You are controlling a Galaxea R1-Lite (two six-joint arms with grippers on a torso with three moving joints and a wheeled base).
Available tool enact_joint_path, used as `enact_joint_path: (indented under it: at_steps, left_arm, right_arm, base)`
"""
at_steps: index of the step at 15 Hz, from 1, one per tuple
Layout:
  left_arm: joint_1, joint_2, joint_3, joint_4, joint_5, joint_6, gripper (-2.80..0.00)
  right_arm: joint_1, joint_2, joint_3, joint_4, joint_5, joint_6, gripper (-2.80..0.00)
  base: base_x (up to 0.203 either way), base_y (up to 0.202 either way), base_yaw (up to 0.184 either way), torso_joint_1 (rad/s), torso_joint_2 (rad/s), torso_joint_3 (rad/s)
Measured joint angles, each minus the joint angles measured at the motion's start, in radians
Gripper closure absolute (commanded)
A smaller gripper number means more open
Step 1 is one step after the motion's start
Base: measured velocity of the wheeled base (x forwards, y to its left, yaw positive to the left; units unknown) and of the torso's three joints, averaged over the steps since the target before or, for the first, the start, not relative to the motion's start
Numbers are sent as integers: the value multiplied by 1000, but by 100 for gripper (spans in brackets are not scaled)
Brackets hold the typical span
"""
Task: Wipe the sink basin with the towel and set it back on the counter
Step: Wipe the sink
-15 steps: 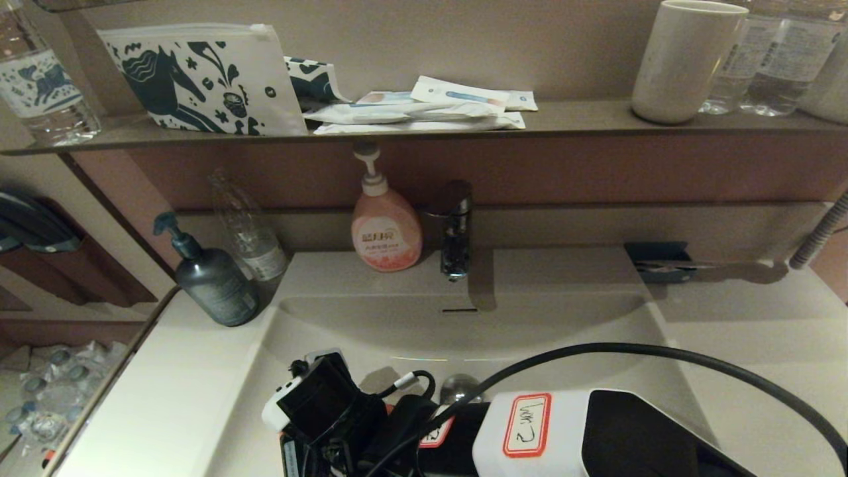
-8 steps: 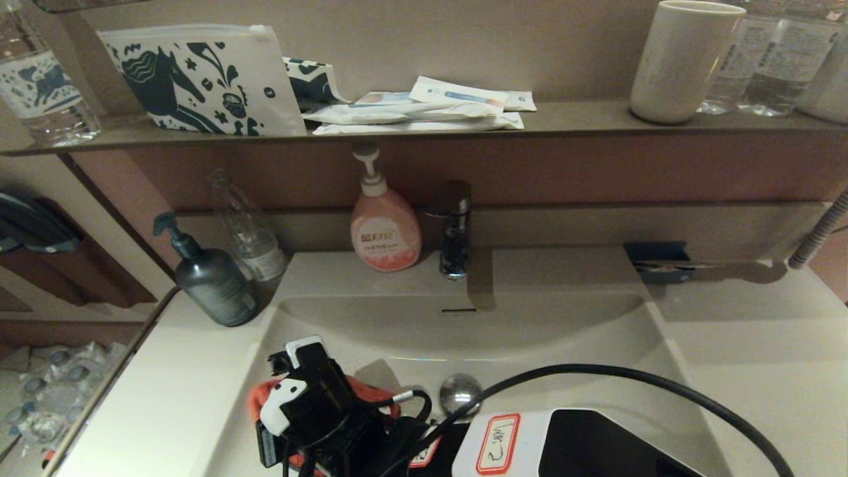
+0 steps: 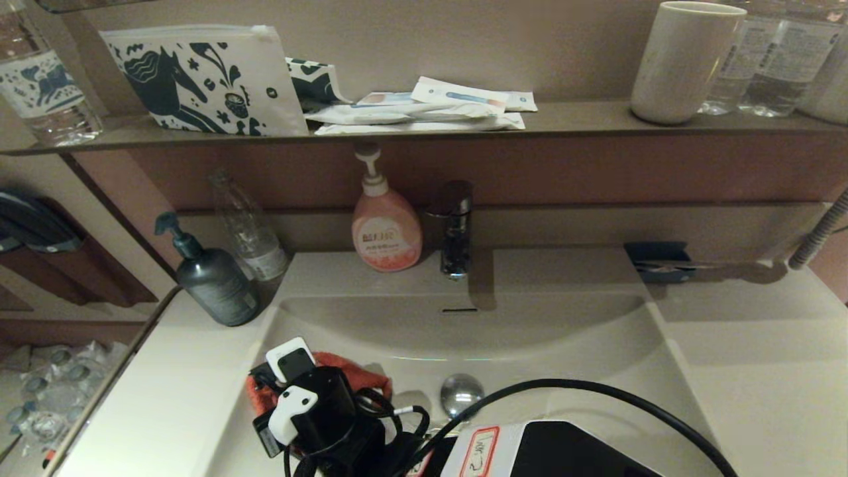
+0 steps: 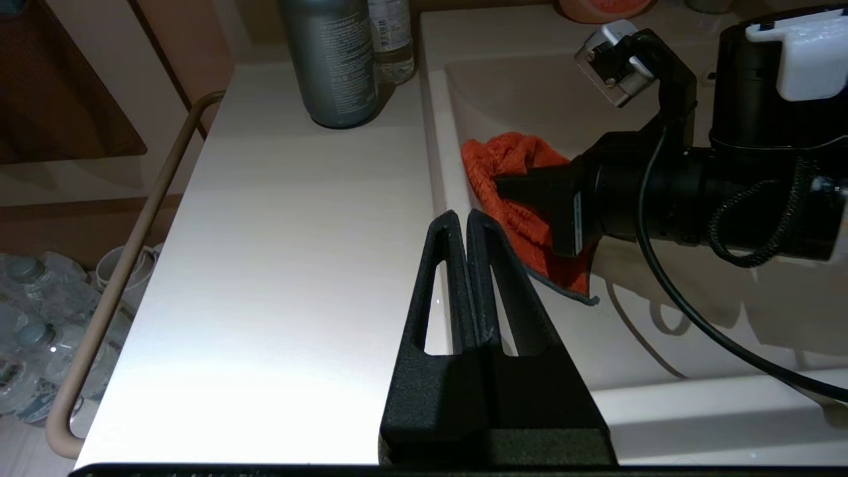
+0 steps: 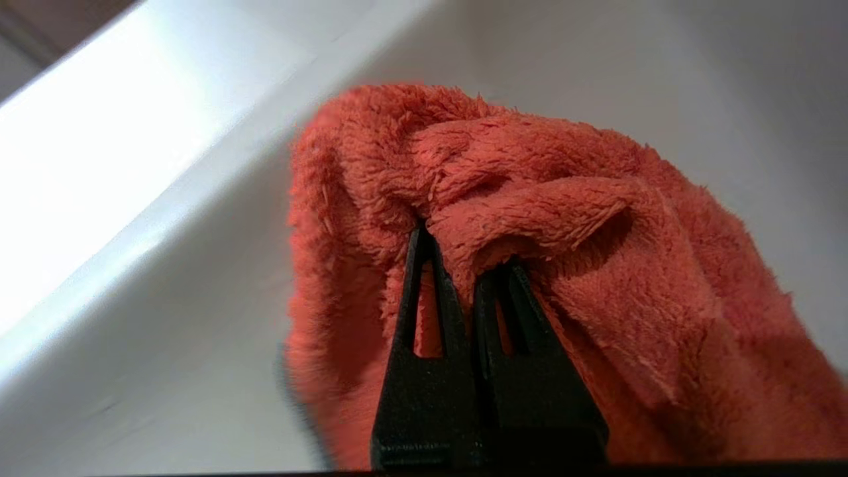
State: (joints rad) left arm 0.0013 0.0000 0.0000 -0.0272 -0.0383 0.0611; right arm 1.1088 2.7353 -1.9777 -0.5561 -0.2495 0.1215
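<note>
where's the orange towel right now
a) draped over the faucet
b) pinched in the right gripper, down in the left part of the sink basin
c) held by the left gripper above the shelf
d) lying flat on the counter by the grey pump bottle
b: the right gripper is shut on the towel, low against the sink basin wall on its left side.

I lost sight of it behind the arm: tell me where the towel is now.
In the head view, the towel is inside the sink basin at its left wall, left of the drain plug, pinched in the right gripper.
</note>
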Motion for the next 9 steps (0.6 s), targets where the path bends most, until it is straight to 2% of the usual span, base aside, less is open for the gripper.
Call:
enact_joint_path:
  at_steps: [5,9]
  left_arm:
    - [0,0,0,0,0,0,0]
    - [0,0,0,0,0,0,0]
  right_arm:
    - [-59,2,2,3,-95,-15,0]
    - [-71,-4,4,72,-168,-54,0]
  base:
    - [0,0,0,0,0,0]
    - [0,0,0,0,0,0]
